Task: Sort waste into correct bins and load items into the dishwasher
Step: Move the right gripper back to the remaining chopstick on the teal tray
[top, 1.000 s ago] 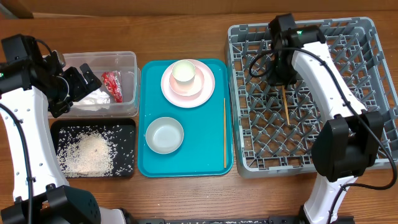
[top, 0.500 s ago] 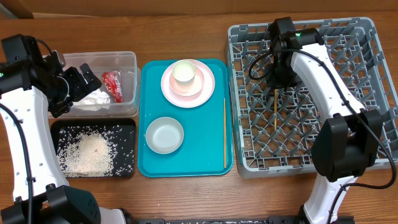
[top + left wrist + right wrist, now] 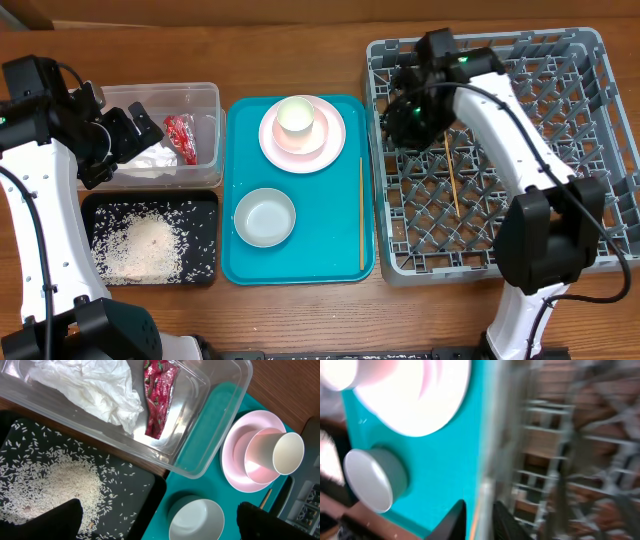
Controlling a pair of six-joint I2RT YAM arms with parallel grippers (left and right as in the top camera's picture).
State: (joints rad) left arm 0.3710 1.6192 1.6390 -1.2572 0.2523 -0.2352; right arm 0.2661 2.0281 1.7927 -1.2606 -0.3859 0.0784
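rice (image 3: pixel 140 248) lies in the near-left black tray (image 3: pixel 203 212); one chopstick (image 3: pixel 361 215) lies on the teal tray (image 3: pixel 320 245), a second chopstick (image 3: pixel 452 180) in the rack (image 3: pixel 592 120). farther, tissue (image 3: pixel 95 385) and wrapper (image 3: pixel 159 397) sit in the tub (image 3: pixel 212 100) under the left gripper (image 3: pixel 145 122), jaws wide; the right gripper (image 3: pixel 405 118) hovers over the rack's far left, jaws parted, empty.

clear glossy plastic tub (image 3: pixel 210 425), crinkled shiny red wrapper (image 3: pixel 159 397), matt wooden table (image 3: pixel 300 40).

Overhead looks straight down on everything; both wrist cameras look down from close, sharing the teal tray (image 3: pixel 322 225).
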